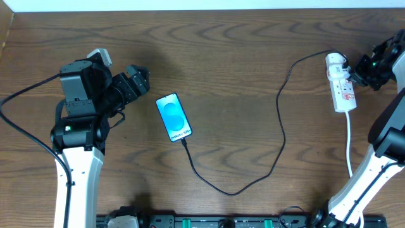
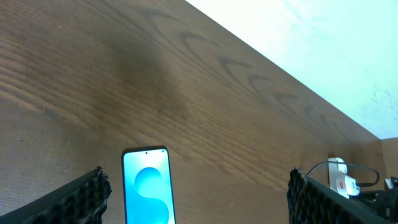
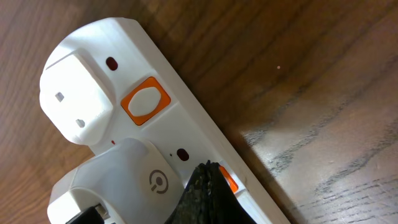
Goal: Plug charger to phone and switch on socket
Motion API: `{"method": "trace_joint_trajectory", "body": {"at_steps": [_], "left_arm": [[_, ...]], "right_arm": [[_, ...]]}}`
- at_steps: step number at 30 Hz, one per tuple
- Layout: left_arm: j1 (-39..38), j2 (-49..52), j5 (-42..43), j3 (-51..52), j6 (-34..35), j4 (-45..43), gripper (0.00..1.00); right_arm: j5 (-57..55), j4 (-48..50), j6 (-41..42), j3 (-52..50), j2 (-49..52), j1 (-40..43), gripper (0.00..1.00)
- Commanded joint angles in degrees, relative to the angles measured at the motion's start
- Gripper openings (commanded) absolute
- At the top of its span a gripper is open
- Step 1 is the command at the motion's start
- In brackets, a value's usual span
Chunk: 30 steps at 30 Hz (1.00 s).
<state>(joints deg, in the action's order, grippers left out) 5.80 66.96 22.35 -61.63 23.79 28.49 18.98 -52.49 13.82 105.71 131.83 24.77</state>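
The phone (image 1: pixel 173 116) lies flat at the table's centre-left, its blue-cyan screen lit; it also shows in the left wrist view (image 2: pixel 147 185). The black charger cable (image 1: pixel 278 136) runs from the phone's lower end in a loop to a white plug (image 1: pixel 335 61) seated in the white socket strip (image 1: pixel 343 92) at the far right. My left gripper (image 1: pixel 136 81) is open and empty, just left of the phone. My right gripper (image 1: pixel 362 68) is shut, its tip (image 3: pixel 208 190) pressed on an orange switch (image 3: pixel 227 180) of the strip (image 3: pixel 186 124) beside the white plug (image 3: pixel 134 180).
A second orange-rimmed switch (image 3: pixel 145 101) and a blank white cap (image 3: pixel 74 96) sit on the strip's end. The strip's own white cord (image 1: pixel 349 145) runs toward the front edge. A black rail (image 1: pixel 221 221) lines the front.
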Motion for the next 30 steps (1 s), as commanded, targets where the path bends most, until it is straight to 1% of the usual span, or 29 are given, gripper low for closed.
{"method": "trace_joint_trajectory", "body": {"at_steps": [1,3,5,15,21,27,30], "left_arm": [[0.2,0.2,0.3,-0.2,0.0,0.0,0.93],[0.2,0.2,0.3,-0.2,0.1,0.0,0.92],[0.2,0.2,0.3,-0.2,0.1,0.0,0.92],[0.2,0.2,0.3,-0.2,0.0,0.0,0.93],[0.2,0.2,0.3,-0.2,0.0,0.0,0.93],[0.2,0.2,0.3,-0.2,0.0,0.0,0.92],[0.2,0.2,0.3,-0.2,0.0,0.0,0.92]], "right_arm": [[15.0,-2.3,-1.7,-2.4,2.2,-4.5,0.01],[17.8,-2.2,-2.4,-2.4,2.2,-3.4,0.01],[21.1,-1.7,-5.2,-2.4,2.2,-2.2,0.01],[21.1,-1.2,-5.1,-2.4,2.2,0.6,0.01],[15.1,2.3,-1.7,-2.4,2.2,0.9,0.01],[16.2,5.0,-0.6,-2.2,-0.7,5.2,0.01],[16.4,5.5,-0.6,-2.2,-1.4,5.7,0.01]]}}
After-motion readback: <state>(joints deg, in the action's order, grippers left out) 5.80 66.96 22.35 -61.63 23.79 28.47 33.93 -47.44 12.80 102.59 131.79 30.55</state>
